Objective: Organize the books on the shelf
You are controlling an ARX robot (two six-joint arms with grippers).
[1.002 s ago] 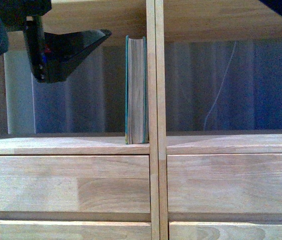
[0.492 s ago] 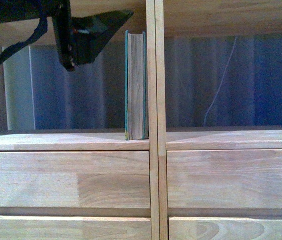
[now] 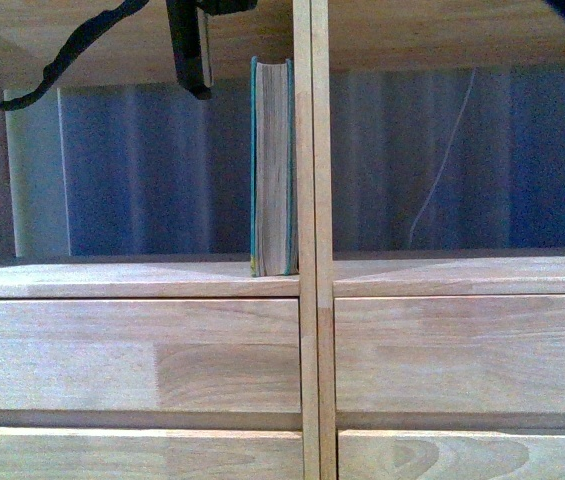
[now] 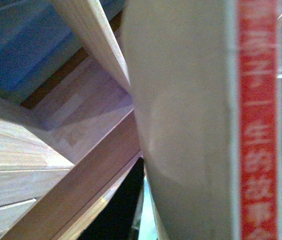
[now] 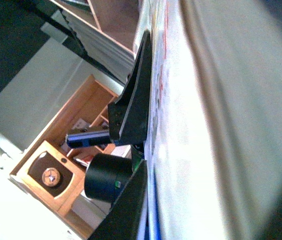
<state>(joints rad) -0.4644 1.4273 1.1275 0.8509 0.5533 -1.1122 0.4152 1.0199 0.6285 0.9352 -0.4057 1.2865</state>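
Observation:
A thick teal book (image 3: 273, 165) with yellowed pages stands upright on the light-wood shelf (image 3: 132, 280), tight against its central upright. My left gripper (image 3: 190, 50) hangs edge-on at the top of that compartment, just left of the teal book. It is shut on the thin white paperback (image 4: 185, 120), whose pale surface with a red strip (image 4: 258, 130) fills most of the left wrist view. Only one dark finger (image 4: 123, 205) shows there. In the right wrist view my right gripper (image 5: 155, 55) is shut on a pale-covered book (image 5: 210, 130), one black finger (image 5: 133, 107) flat against its cover.
Two plain drawer fronts (image 3: 132, 360) sit below the open compartments. The compartment right of the upright (image 3: 310, 200) holds no books, and a thin white cable (image 3: 442, 170) hangs behind it. An orange-brown cabinet (image 5: 71, 150) shows far off in the right wrist view.
My left gripper has swung right along the top of the compartment towards the teal book and turned edge-on. The teal book has not moved.

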